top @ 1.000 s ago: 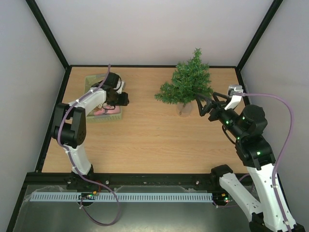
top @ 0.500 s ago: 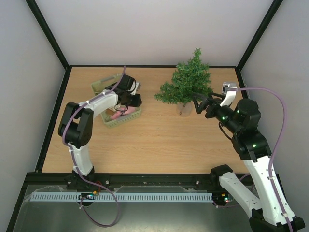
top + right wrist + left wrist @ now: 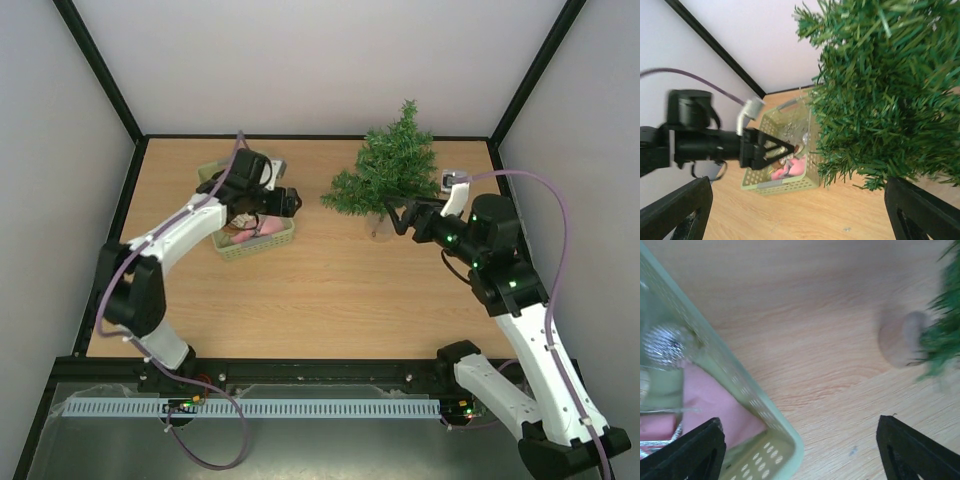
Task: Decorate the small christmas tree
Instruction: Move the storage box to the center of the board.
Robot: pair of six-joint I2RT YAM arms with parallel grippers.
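Observation:
The small christmas tree (image 3: 388, 170) stands at the back right of the table on a pale round base (image 3: 381, 226); in the right wrist view its needles (image 3: 890, 85) fill the upper right. A pale green basket (image 3: 283, 237) with pink and silver ornaments sits to its left. My left gripper (image 3: 288, 202) hangs open over the basket's right end; in the left wrist view (image 3: 800, 452) one finger is over the inside and the other over bare table, with the basket corner (image 3: 782, 440) between. My right gripper (image 3: 399, 216) is open beside the tree's base, holding nothing.
A silver ball (image 3: 664, 343) and something pink (image 3: 705, 400) lie in the basket. Black frame posts and grey walls close in the table on three sides. Bare wood (image 3: 330, 290) stretches in front of the basket and the tree.
The basket has slid right, toward the tree, with my left gripper, which has since opened wide. My right gripper has moved left, close to the tree's base.

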